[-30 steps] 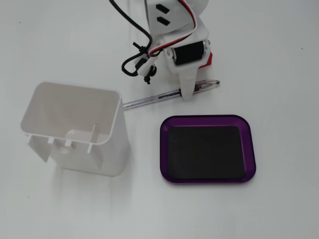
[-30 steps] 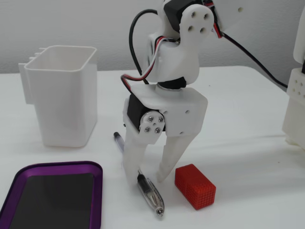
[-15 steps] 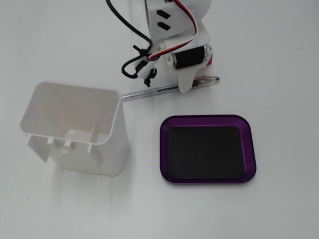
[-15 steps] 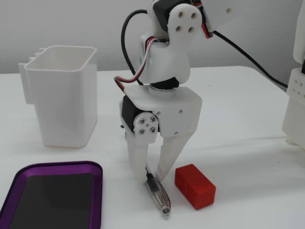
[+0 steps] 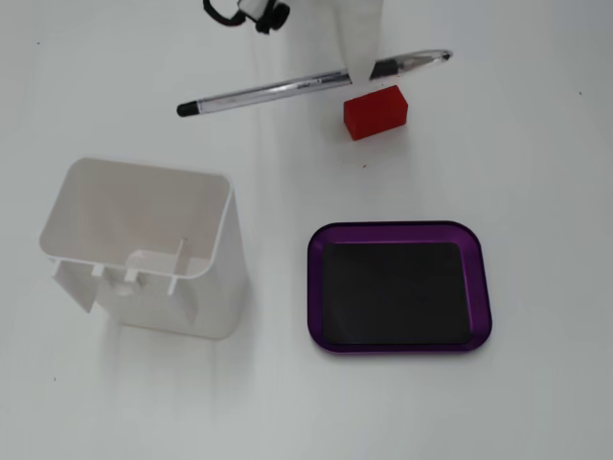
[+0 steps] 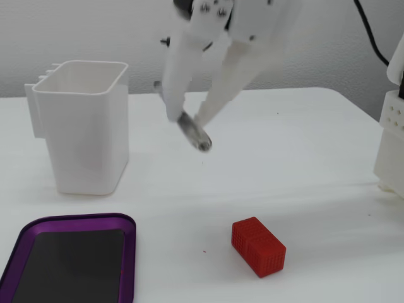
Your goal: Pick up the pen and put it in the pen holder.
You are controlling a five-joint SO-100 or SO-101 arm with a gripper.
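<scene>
A silver pen (image 5: 278,88) with a black tip lies slanted across the top of a fixed view. In another fixed view its blurred end (image 6: 194,134) points toward the camera. My white gripper (image 6: 188,120) comes down from above with its two fingers (image 6: 177,82) closed around the pen's middle. In the top-down fixed view one finger (image 5: 359,43) covers part of the pen. I cannot tell whether the pen touches the table. The white pen holder (image 5: 218,287) stands upright and empty, left of the gripper in the side view (image 6: 82,139).
A red block (image 5: 376,112) sits just beside the pen and nearer the camera in the side view (image 6: 259,246). A purple tray (image 5: 402,230) with a black inside lies right of the holder, front left in the side view (image 6: 76,219). A white structure (image 6: 391,145) stands at the right edge.
</scene>
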